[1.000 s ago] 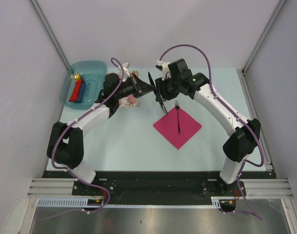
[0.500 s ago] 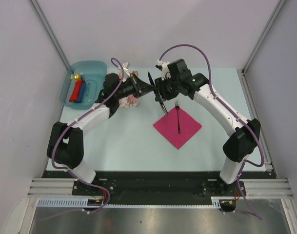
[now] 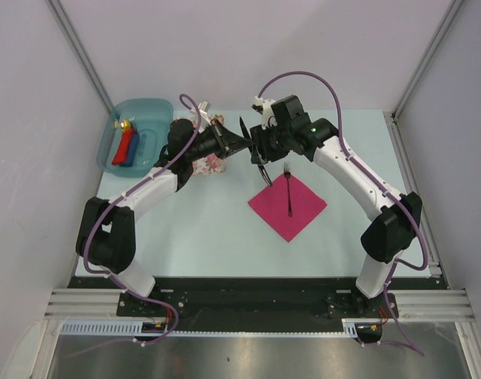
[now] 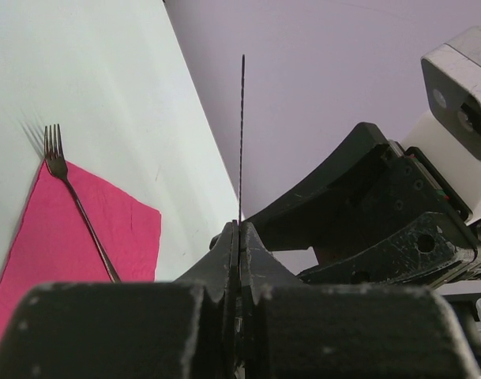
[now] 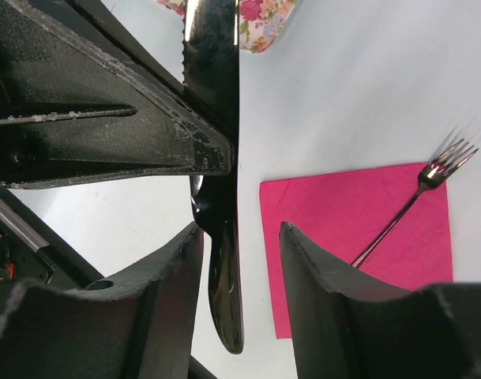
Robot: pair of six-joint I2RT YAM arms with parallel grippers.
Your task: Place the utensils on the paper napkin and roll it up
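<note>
**Knife held over the table between both arms; fork already on the napkin**

Top view: the left gripper (image 3: 238, 144) and right gripper (image 3: 258, 154) meet above the middle of the table (image 3: 224, 237), towards its far edge. The knife (image 3: 264, 177) is held between them, but the black fingers hide only its middle and most of its blade and handle show. Whether either pair of jaws is apart or together cannot be read from here. The pink napkin (image 3: 299, 209) lies flat near the table's middle, a little towards the right edge, with one corner pointing at the near edge. The fork (image 3: 288, 193) rests on it, tines towards the far edge. A floral cloth (image 3: 211, 163) is half covered by the left arm. A blue tub (image 3: 114, 134) sits at the far left corner.

Left wrist view: the jaws are clamped together on the knife, which shows edge-on as a thin line. The fork's handle end is cut off behind the gripper body.

Right wrist view: the jaws stand apart, one finger (image 5: 177, 300) on each side of the knife's handle, with a gap visible on both sides – no contact shows. The left gripper's fingers cover the knife's middle. The right finger hides the fork's handle end and the napkin's near part.
</note>
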